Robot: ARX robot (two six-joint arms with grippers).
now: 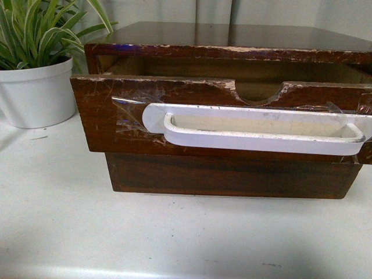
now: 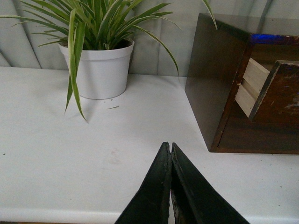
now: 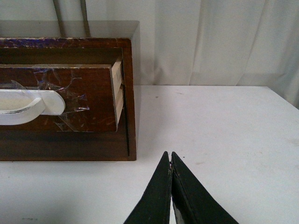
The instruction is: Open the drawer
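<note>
The drawer (image 1: 116, 116) is a dark brown scratched wooden front with a long white handle (image 1: 256, 129) taped on and a half-round notch (image 1: 258, 93) in its top edge. It stands pulled partway out of the wooden cabinet (image 1: 232, 35). The left wrist view shows its side (image 2: 254, 86) sticking out; the right wrist view shows its front (image 3: 88, 100) and handle end (image 3: 28, 105). My left gripper (image 2: 169, 145) is shut and empty above the white table, left of the cabinet. My right gripper (image 3: 169, 155) is shut and empty, right of the cabinet. Neither arm shows in the front view.
A plain handle-less lower drawer (image 1: 232, 174) sits under the open one. A potted plant in a white pot (image 1: 38, 93) stands left of the cabinet, also in the left wrist view (image 2: 100, 70). A white table (image 1: 87, 232) lies in front. Curtains (image 3: 210, 42) hang behind.
</note>
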